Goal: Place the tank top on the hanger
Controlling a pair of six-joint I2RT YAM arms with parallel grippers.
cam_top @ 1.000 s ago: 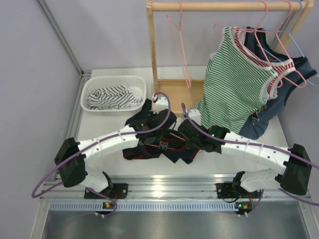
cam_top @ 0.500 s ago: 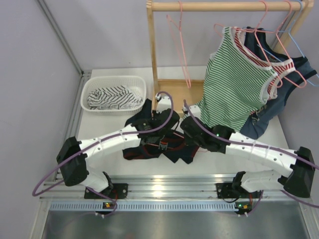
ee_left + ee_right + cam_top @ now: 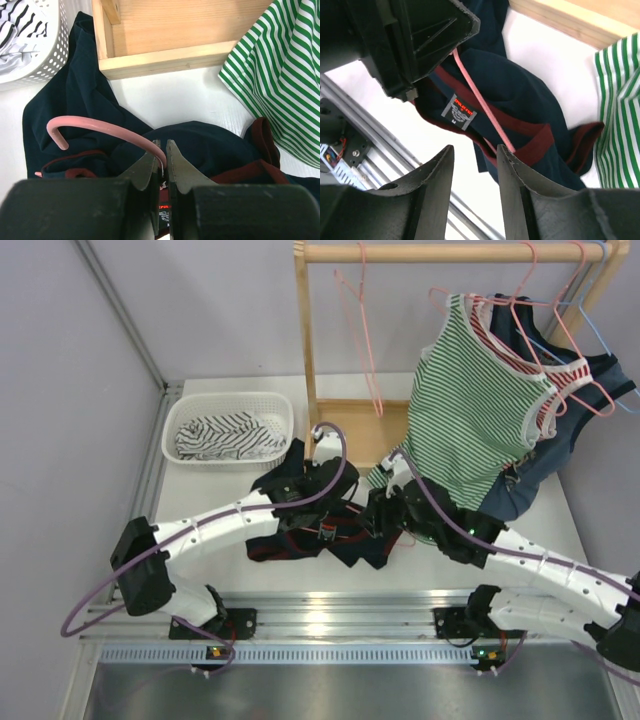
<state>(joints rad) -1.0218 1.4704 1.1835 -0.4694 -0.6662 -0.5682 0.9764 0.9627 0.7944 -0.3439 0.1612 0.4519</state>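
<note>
- Now left claw [image 3: 162, 144] clamped on hanger [image 3: 95, 125] by its hook.
- right claw [image 3: 472, 155] parted, empty, over tank top [image 3: 520, 95].
- striped top [image 3: 280, 75] at 2 o'clock of left claw.

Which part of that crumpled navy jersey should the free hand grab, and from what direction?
Probably the maroon strap loop of the tank top, nearest the striped top, from the right at a slant. It humps up as a narrow band clear of the hanger wire the left hand pinches, so the open right hand could straddle it.
</note>
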